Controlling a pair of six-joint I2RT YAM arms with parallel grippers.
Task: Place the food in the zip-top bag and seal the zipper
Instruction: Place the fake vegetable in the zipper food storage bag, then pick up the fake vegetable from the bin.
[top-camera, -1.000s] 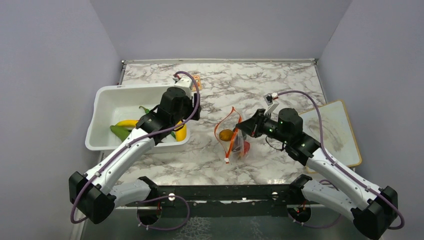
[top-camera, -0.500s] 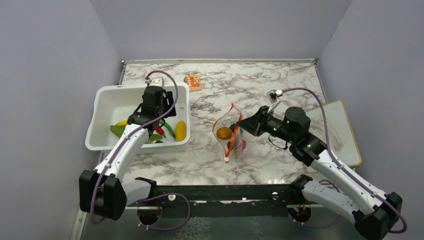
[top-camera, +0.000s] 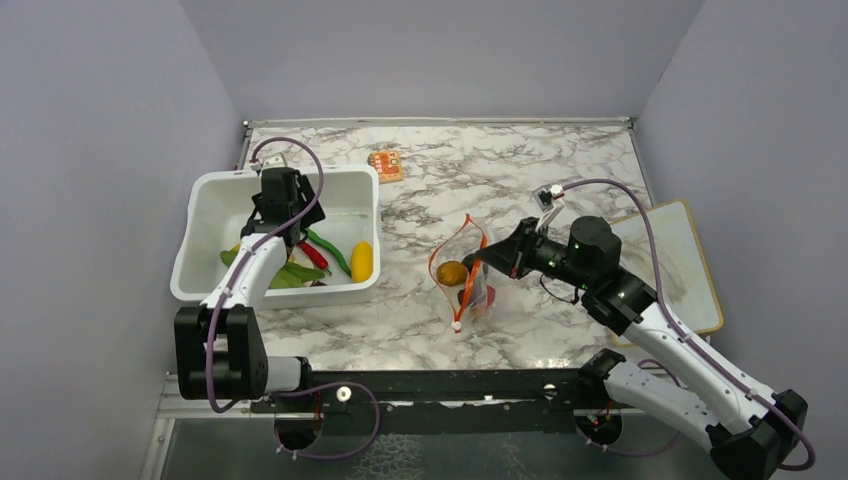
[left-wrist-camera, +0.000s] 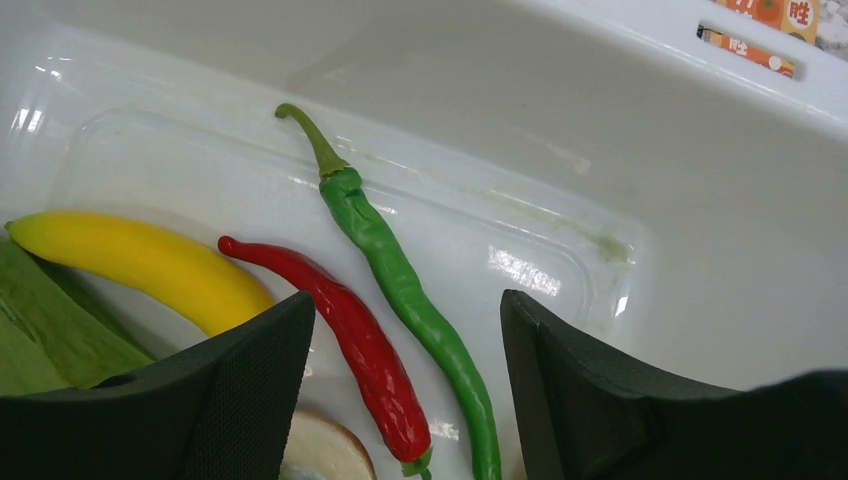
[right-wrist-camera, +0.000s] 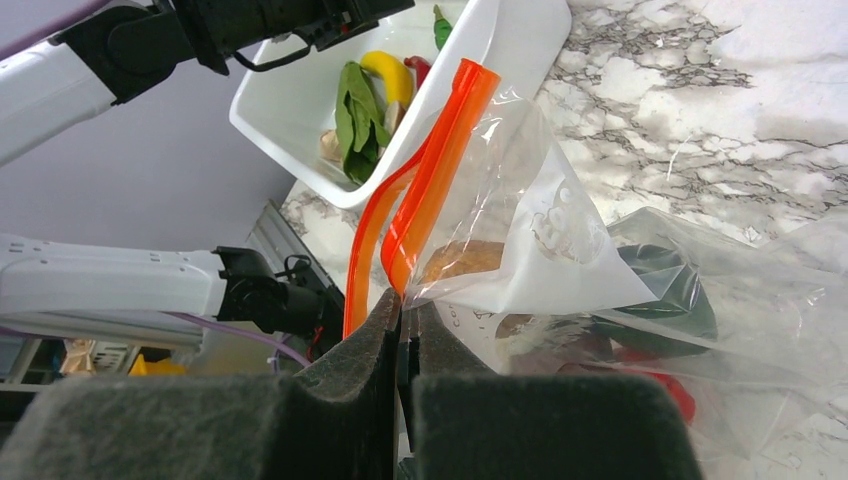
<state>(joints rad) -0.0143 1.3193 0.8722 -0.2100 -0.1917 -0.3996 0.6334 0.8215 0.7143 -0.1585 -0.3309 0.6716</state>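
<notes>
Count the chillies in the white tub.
2. A green chilli lies on the white tub floor; a red chilli lies alongside it, by the banana. Others may be hidden.

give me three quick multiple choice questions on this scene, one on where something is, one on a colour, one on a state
1. Where is the left hand?
A. flat on the tabletop
B. over the inside of the tub
C. up by the back wall

2. What colour is the chilli lying between the banana and the green chilli?
A. red
B. purple
C. white

3. What state is the right hand in?
A. open, holding nothing
B. shut on a banana
C. shut on the bag at its mouth edge

Answers:
1 B: the left wrist view looks at a slant down on the tub floor between its open fingers.
2 A: the red chilli lies beside the banana, with the green one on its other side.
3 C: its fingers are pressed together on the clear plastic just below the orange strip.
</notes>
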